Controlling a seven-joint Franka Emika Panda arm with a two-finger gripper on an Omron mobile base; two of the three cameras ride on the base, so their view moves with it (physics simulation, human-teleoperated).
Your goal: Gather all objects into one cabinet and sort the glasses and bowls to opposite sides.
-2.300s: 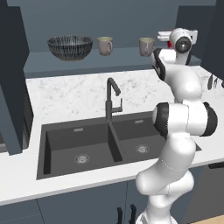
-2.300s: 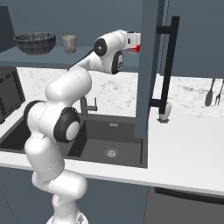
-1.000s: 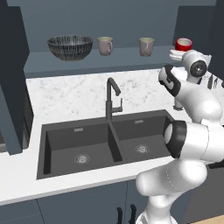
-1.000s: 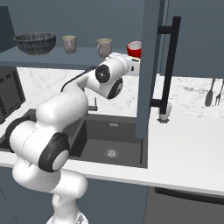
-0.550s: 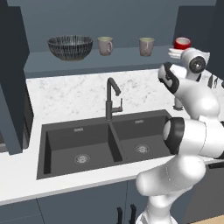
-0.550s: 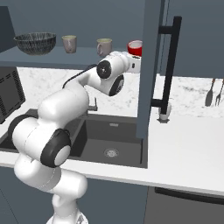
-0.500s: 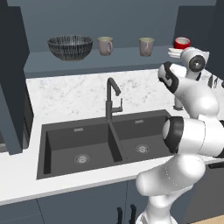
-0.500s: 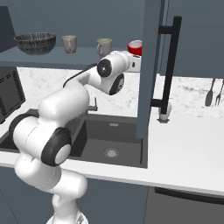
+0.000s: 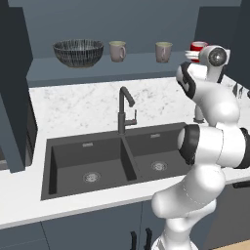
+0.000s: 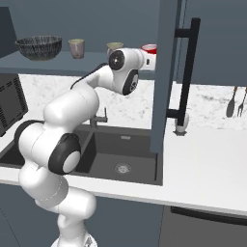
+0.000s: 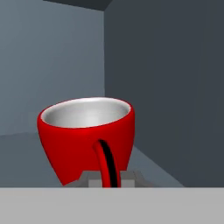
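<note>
The red cup (image 9: 197, 47) is held tilted by its handle at the right end of the cabinet shelf (image 9: 136, 66), close to the dark side panel. In the hand view the red cup (image 11: 85, 140) is very near, its handle turned toward me. My gripper (image 11: 109, 179) is closed on the handle, one fingertip pressed to either side of it. From the right, my hand sits just left of the red cup (image 10: 149, 49). Two beige mugs (image 9: 117, 50) (image 9: 163, 51) stand mid-shelf. The dark striped bowl (image 9: 78, 51) rests at the left end.
The cabinet's open door (image 10: 166, 72) with a black bar handle (image 10: 185, 72) hangs just right of the cup. Below are a black faucet (image 9: 124, 110) and a double sink (image 9: 88, 161). Utensils (image 10: 236, 103) hang on the far right wall.
The red cup, held in my gripper 2.3 s ago, is still held at the shelf's right end. My hand dropped below the shelf edge, then rose slightly.
</note>
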